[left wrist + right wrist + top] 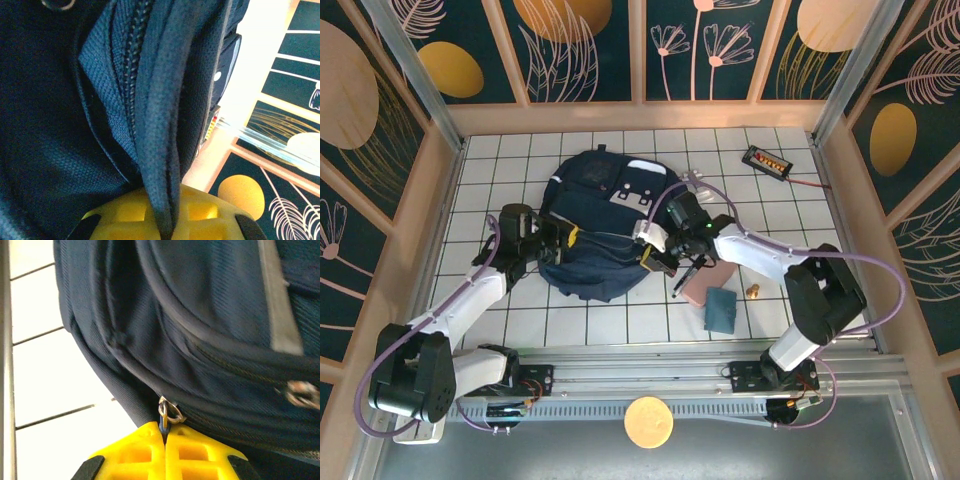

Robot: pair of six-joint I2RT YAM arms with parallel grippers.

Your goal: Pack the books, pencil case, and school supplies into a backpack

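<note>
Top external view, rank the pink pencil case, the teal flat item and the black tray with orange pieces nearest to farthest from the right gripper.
From the right gripper, shut on the backpack zipper:
1. Pink pencil case, to its right.
2. Teal flat item, past the case, nearer the bases.
3. Black tray, far right corner.
</note>
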